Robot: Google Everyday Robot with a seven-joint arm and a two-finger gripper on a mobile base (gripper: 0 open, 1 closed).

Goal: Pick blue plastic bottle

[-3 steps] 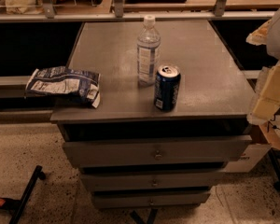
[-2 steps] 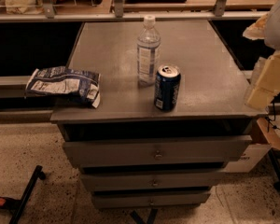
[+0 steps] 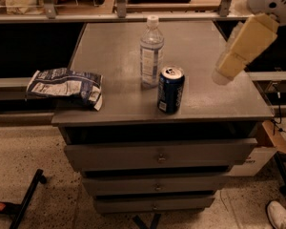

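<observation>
The blue plastic bottle [image 3: 151, 51] is a tall clear bottle with a white cap and a pale label band. It stands upright near the middle of the grey cabinet top [image 3: 114, 56]. My gripper [image 3: 225, 69] hangs on a cream arm at the upper right, above the right edge of the cabinet top. It points down and to the left, well to the right of the bottle and apart from it. It holds nothing that I can see.
A dark blue drink can [image 3: 170, 89] with a silver top stands just in front of and to the right of the bottle. A crumpled chip bag [image 3: 66, 86] lies on the front left corner. Drawers [image 3: 157, 155] sit below. A shelf rail [image 3: 133, 13] runs behind.
My gripper has moved up and to the left, from beside the cabinet's right edge to above it. The bottle, can and bag have not moved.
</observation>
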